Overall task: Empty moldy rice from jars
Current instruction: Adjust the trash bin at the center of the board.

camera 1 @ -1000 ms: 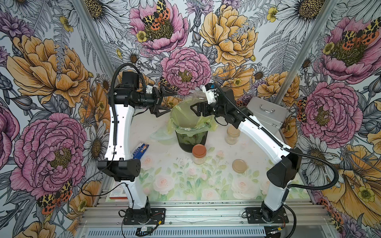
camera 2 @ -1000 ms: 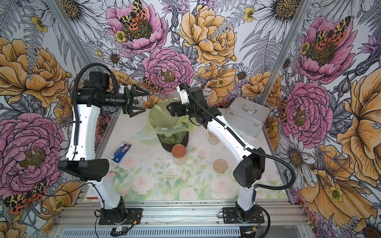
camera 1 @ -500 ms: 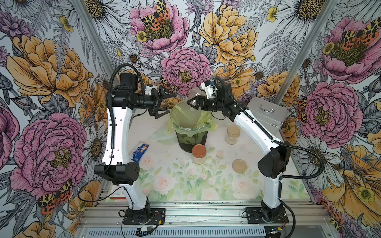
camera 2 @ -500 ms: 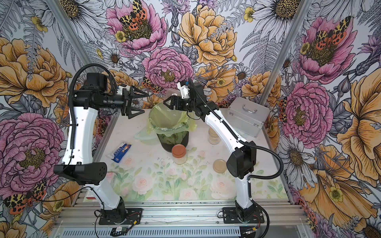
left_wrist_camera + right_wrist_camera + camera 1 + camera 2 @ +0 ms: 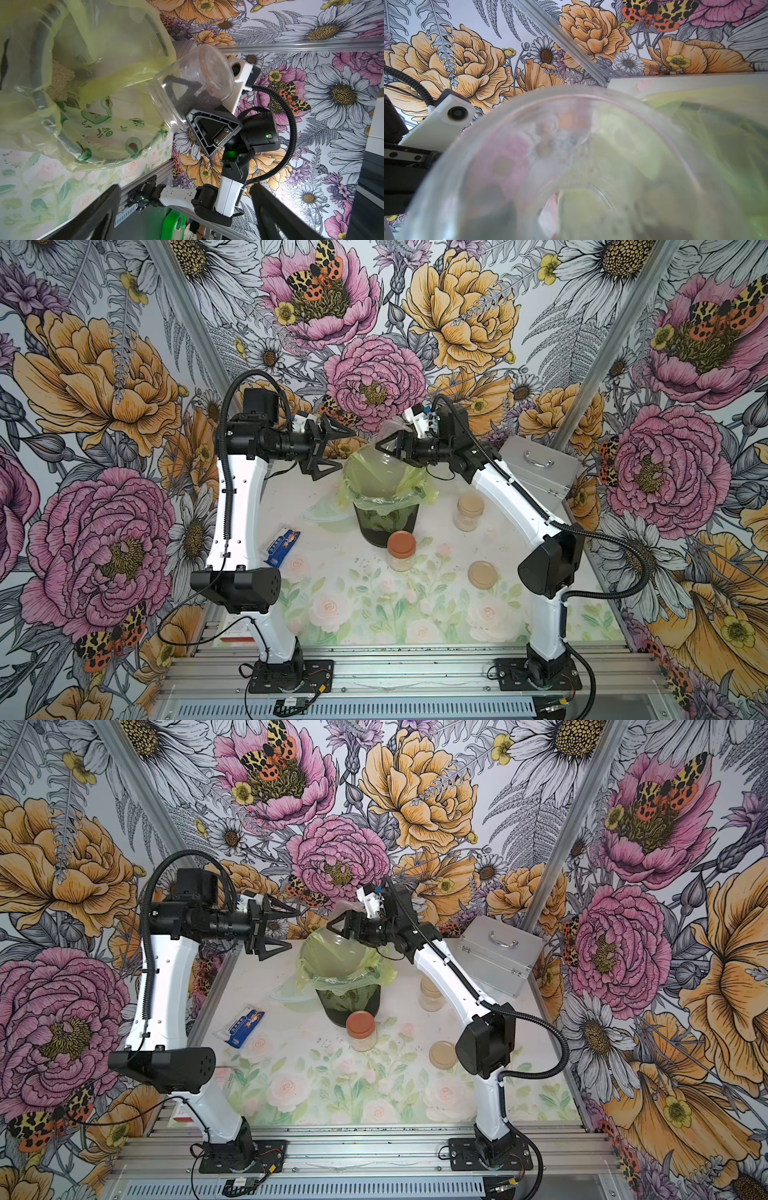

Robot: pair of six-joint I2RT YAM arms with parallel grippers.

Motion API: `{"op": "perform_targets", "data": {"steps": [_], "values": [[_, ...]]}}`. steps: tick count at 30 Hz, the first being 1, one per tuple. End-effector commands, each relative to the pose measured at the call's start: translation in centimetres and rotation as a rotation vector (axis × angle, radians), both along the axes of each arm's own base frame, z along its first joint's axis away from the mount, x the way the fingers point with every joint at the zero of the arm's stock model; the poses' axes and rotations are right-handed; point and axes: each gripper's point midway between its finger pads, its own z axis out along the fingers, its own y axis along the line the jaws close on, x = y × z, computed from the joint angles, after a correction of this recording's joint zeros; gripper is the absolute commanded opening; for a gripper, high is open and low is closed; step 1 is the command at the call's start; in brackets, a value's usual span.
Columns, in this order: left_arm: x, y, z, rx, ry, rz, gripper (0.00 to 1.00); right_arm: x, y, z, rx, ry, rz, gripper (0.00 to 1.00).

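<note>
My right gripper point(image 5: 390, 446) point(image 5: 341, 928) is shut on a clear lidless jar point(image 5: 392, 434) point(image 5: 191, 83), tipped mouth-down over the bin point(image 5: 386, 506) lined with a yellow-green bag. The jar looks empty and fills the right wrist view point(image 5: 571, 166), hiding the jaws there. A heap of pale moldy rice point(image 5: 59, 81) lies inside the bag. My left gripper point(image 5: 336, 450) point(image 5: 282, 930) point(image 5: 187, 218) hangs open and empty just left of the bin's rim. Two more jars of rice stand on the table: one with a reddish-brown lid point(image 5: 401, 549) point(image 5: 361, 1029), one with a beige lid point(image 5: 469, 512) point(image 5: 431, 994).
A loose beige lid point(image 5: 482, 574) point(image 5: 442, 1054) lies near the right arm's elbow. A blue packet point(image 5: 282, 547) point(image 5: 245, 1027) lies left of the bin. A silver case point(image 5: 540, 466) point(image 5: 500, 952) stands at the back right. A clear plastic piece point(image 5: 322, 512) rests beside the bin.
The right arm has swung its elbow inward and carried the jar slightly left over the bin. The left arm has shifted only a little.
</note>
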Motion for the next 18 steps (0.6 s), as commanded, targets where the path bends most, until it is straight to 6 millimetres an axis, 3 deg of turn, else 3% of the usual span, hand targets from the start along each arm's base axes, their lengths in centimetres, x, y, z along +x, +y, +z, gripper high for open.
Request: {"op": "perform_targets", "data": {"steps": [1,7,12,18], "values": [[-0.5,0.3,1.4,-0.002,-0.072,-0.005,0.98,-0.6,-1.1,2.8,-0.01,-0.111,-0.04,0.0],[-0.7,0.4,1.4,-0.002,-0.071,-0.002,0.98,-2.2,-0.6,3.1,-0.185,-0.303,-0.086,0.0],[-0.7,0.5,1.4,0.005,-0.073,0.007,0.99,-4.3,1.4,3.6,-0.378,-0.552,-0.104,0.0],[-0.7,0.6,1.7,0.009,-0.081,0.016,0.99,-5.0,2.2,3.9,-0.424,-0.615,-0.106,0.0]]}}
